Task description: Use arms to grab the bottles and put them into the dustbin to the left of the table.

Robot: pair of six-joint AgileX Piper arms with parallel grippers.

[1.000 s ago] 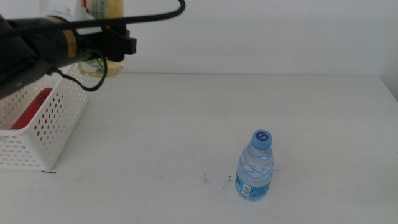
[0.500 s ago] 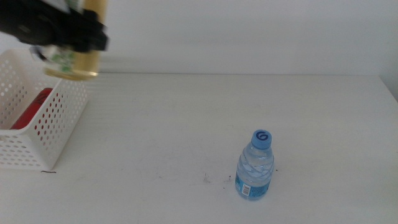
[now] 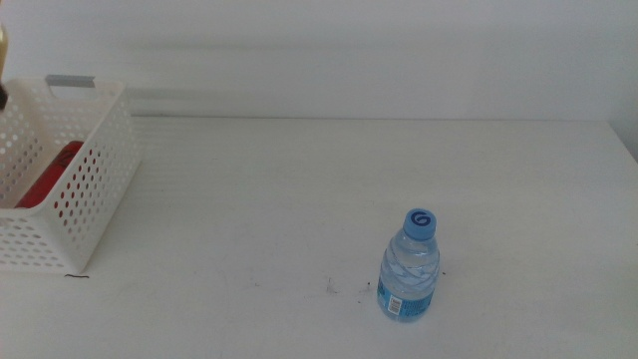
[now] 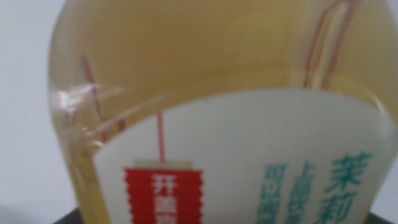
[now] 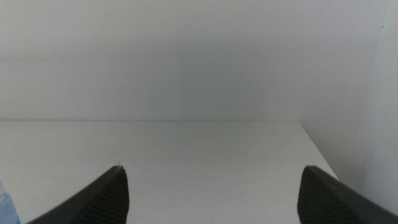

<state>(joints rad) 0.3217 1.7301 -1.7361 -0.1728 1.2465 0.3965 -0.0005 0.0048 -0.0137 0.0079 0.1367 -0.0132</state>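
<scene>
Left tool (image 4: 214, 218) closed around yellow tea bottle (image 4: 217, 93), almost outside middle view, above white dustbin (image 3: 95, 150) with red can (image 3: 50, 172) inside. Water bottle (image 3: 409, 267) upright on desk (image 3: 329, 189). Right tool (image 5: 211, 193) wide open, holding nothing.

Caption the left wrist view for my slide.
Yellow tea bottle fills the frame, held close in the left gripper, its white label bearing red and green print.

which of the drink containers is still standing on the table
The clear water bottle with the blue cap. The red can already lies in the white dustbin, and the yellow tea bottle fills the left wrist view.
</scene>
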